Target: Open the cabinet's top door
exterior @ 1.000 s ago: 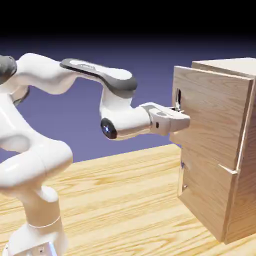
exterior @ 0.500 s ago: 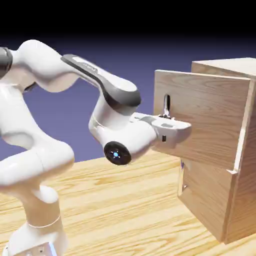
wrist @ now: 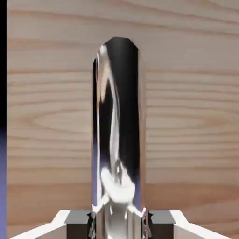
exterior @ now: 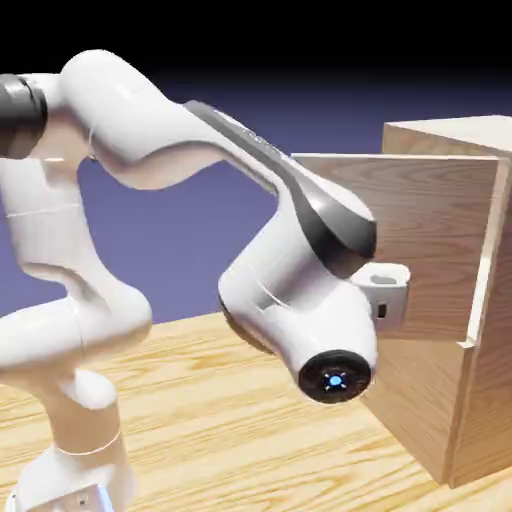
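Door: stiff, hinged; slick handle at twelve o'clock, between gripper tips, grip unclear.

Light wood-grain bench. Cabinet stands on it at right, near edge. White robot base sits on it at near left.

Close in on the handle now: a shiny, dark-and-silver bar standing upright in the middle, filling the view from its blunt top down to the bottom edge. Grey fingers sit just either side of its base. Light wood grain of the top door behind.
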Robot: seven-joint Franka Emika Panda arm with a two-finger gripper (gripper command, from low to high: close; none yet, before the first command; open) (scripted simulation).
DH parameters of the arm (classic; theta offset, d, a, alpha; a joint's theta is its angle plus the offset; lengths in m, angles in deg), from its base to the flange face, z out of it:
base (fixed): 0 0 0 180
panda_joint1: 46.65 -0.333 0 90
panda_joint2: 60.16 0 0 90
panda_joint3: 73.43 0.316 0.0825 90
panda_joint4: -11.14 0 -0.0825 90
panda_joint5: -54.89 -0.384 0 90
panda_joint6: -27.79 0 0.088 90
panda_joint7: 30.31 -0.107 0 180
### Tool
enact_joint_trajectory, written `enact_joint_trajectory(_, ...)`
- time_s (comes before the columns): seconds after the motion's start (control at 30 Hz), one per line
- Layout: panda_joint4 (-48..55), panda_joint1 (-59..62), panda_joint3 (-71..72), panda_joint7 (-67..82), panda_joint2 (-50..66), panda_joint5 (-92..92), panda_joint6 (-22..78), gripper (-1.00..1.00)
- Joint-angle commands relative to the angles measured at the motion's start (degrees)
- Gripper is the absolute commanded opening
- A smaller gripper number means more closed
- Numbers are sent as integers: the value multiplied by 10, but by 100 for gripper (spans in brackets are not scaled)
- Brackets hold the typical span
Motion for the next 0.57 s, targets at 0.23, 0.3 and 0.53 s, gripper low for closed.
enact_joint_trajectory(0.23, 166, -4, 3, 8, 145, 107, 81, -100)
enact_joint_trajectory(0.3, 208, -7, 5, 7, 178, 128, 100, -100)
enact_joint_trajectory(0.53, 307, -12, 9, -6, 254, 164, 141, 100)
